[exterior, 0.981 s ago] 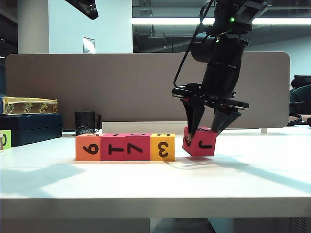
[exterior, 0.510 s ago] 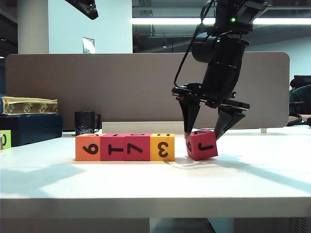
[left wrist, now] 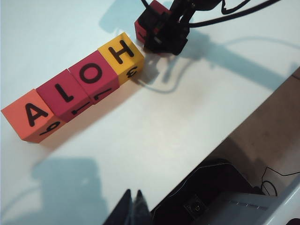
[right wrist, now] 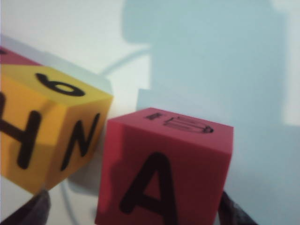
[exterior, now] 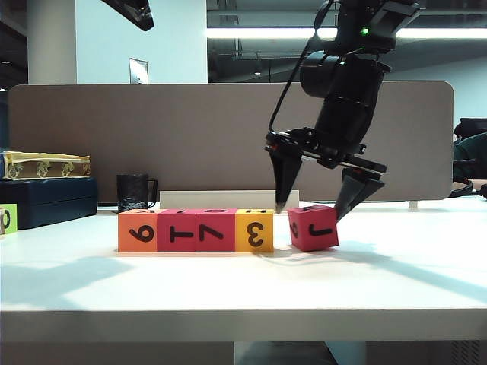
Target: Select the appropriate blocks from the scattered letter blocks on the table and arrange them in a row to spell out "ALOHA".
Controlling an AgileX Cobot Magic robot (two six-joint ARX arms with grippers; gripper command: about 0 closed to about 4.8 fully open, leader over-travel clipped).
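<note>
**Operator:** Report row status.

**Technician:** Four blocks stand in a touching row on the table (exterior: 228,285): the orange block (left wrist: 29,115) with A up, a pink block (left wrist: 63,93) with L up, a second pink block (left wrist: 91,73) with O up, and the yellow block (left wrist: 121,51) with H up. That reads A-L-O-H in the left wrist view.

**Operator:** And the fifth?

**Technician:** The last pink block (exterior: 313,227) rests on the table at the yellow end of the row, A up in the right wrist view. A narrow gap separates it from the yellow block, and it sits slightly turned against the row line.

**Operator:** Gripper states?

**Technician:** The right gripper (exterior: 313,204) hangs directly above the last block, jaws spread wide, one finger on each side, neither one clamping it. The block is released. The left gripper (left wrist: 132,211) is well off to the side, raised above the table, with its fingers pressed together and nothing between them.

**Operator:** Remaining work?

**Technician:** In my judgement, the word is complete in order. Only closing the gap and squaring the last block may be left, then withdrawing the right arm.
</note>
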